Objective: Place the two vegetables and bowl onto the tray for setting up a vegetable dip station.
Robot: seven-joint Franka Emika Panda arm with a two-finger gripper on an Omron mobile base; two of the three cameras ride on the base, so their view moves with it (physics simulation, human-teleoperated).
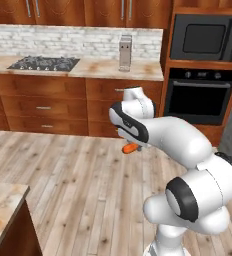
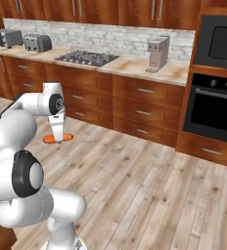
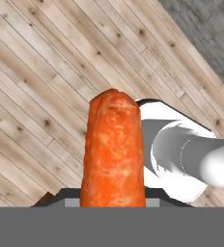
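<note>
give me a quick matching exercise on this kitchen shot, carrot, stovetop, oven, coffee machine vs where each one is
Things:
1. carrot
2. stovetop
3. oven
4. coffee machine

Places:
A. built into the tall cabinet at the right
B. standing on the counter near its right end
C. held at the gripper, above the wood floor
D. set flat into the counter, by the brick backsplash

Pairs: 1-C, 2-D, 3-A, 4-B

We see an orange carrot [image 3: 113, 149] with a rough mottled skin above a pale wood-plank floor [image 1: 73, 170] with brown knots, reddish-brown cabinets [image 2: 135, 97] behind that floor, a white-grey brick backsplash [image 1: 63, 40] above them, and a black oven [image 2: 215, 110] beside them.
</note>
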